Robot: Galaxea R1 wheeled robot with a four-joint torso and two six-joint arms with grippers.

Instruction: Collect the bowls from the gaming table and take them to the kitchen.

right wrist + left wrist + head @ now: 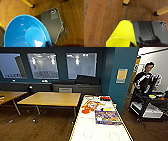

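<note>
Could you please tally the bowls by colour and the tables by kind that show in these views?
Yellow bowl: 1
Blue bowl: 1
White-topped gaming table: 1
Plain brown wooden tables: 2
Total: 5

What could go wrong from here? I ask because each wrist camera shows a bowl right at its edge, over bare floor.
1. The yellow bowl and the blue bowl each sit high above the brown floor; a jolt might drop either one.
2. The gaming table, with game boxes on it, stands right ahead, the wooden table beside it: a tight turn might clip one.
3. A person stands nearby to the right.
</note>
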